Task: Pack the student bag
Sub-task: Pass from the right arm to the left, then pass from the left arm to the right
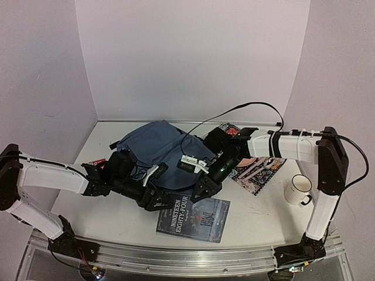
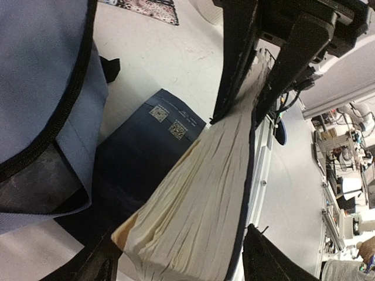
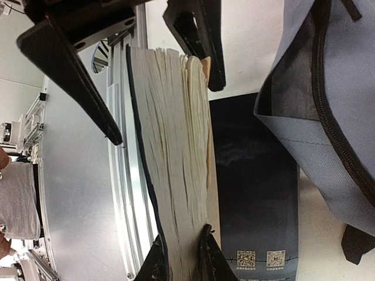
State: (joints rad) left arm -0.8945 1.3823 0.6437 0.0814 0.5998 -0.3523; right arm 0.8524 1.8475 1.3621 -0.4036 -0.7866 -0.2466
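The grey-blue student bag [image 1: 155, 143] lies at mid-table, its black-zipped opening facing the near edge; it also shows in the left wrist view [image 2: 41, 76] and the right wrist view [image 3: 334, 88]. A dark "Nineteen Eighty-Four" book [image 1: 193, 218] lies just in front of it. Its cream page block [image 2: 199, 193] is raised off the dark back cover [image 3: 252, 187], which lies flat. My right gripper [image 1: 202, 187] [image 3: 181, 257] is shut on the page block's edge. My left gripper [image 1: 158, 202] [image 2: 181, 263] is open, with one finger on each side of the page block.
A patterned placemat [image 1: 255, 170] lies at the right under the right arm. A white mug [image 1: 299, 189] stands near the right arm's base. A small red thing [image 1: 96, 164] sits by the left arm. The metal rail [image 1: 176, 257] runs along the near edge.
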